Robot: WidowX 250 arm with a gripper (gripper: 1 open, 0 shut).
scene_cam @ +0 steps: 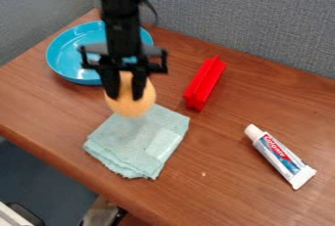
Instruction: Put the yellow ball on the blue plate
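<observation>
The yellow ball [129, 98] hangs above the table, between the fingers of my gripper [127, 91], which is shut on it and points straight down. It is off the pale teal cloth [136, 141] and just above that cloth's far left corner. The blue plate [81, 51] lies at the table's back left, partly hidden behind the arm, a short way beyond and left of the ball. Nothing shows on the visible part of the plate.
A red block [205, 81] lies right of the gripper, near the middle of the wooden table [262, 103]. A toothpaste tube [280, 155] rests at the front right. The table's front edge runs close below the cloth.
</observation>
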